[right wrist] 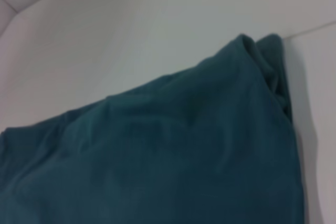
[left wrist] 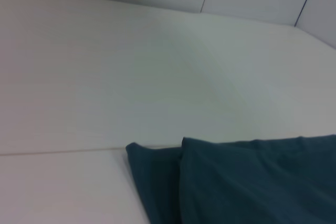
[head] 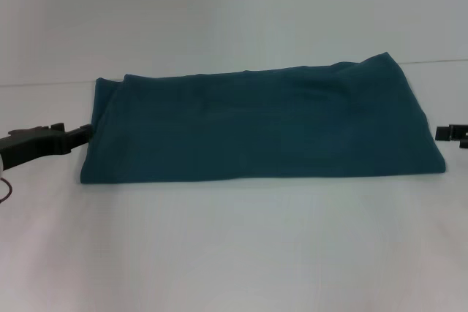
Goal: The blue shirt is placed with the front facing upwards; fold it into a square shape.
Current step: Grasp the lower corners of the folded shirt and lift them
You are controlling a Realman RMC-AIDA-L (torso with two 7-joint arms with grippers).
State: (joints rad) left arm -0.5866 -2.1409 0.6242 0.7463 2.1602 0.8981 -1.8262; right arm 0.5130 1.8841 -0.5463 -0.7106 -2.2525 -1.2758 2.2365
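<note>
Item 1: dark teal-blue cotton shirt (head: pixel 259 126), folded into a wide flat band, plain side up, no print showing. Lies across middle of white table (head: pixel 234 253), long axis running L–R; far edge near table's back seam. Layers stacked at L end, rounded fold at R end.

Item 2: left gripper (head: pixel 77 135), black, low at table level, tip touching shirt's L edge; claw state: cannot tell.

Item 3: right gripper (head: pixel 452 134), black, just beside shirt's R end, apart from cloth; claw state: cannot tell.
</note>
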